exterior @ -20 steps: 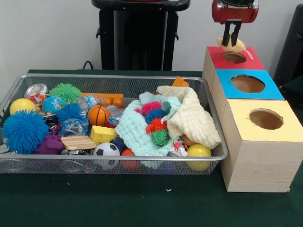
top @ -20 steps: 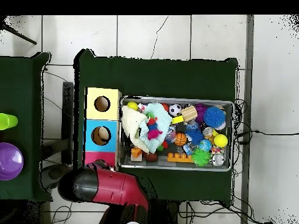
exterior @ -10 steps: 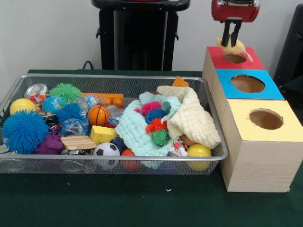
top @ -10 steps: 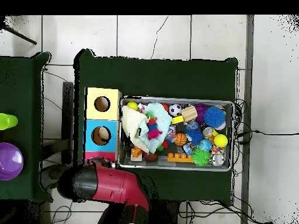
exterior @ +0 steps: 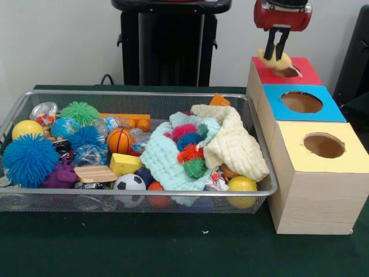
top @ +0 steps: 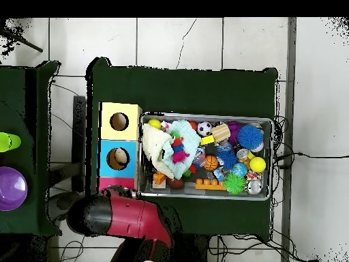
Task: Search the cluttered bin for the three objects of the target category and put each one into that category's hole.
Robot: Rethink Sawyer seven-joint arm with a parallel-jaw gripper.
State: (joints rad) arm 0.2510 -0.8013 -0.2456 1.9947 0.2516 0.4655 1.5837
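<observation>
My gripper (exterior: 275, 53) hangs over the red-topped box (exterior: 305, 75) at the back right. It is shut on a pale yellow soft object (exterior: 282, 63), which hides the left part of the round hole (exterior: 294, 73). The wire bin (exterior: 115, 92) holds a green puffer ball (exterior: 80, 112), a large blue one (exterior: 29, 160) and a smaller blue one (exterior: 85, 137) at its left end. In the overhead view my red arm (top: 123, 217) covers the gripper and most of the red box. The bin (top: 206, 117) and green puffer (top: 234, 183) show there.
A blue-topped box (exterior: 301, 102) and a yellow-topped box (exterior: 323, 144) stand in front of the red one. A cream cloth (exterior: 233, 141) and a mint cloth (exterior: 164, 158) with small spiky balls lie in the bin. A football (exterior: 129, 183) and yellow balls (exterior: 242, 184) lie there too.
My gripper has shifted slightly left with the pale yellow object, from over the hole's rear rim to its left edge.
</observation>
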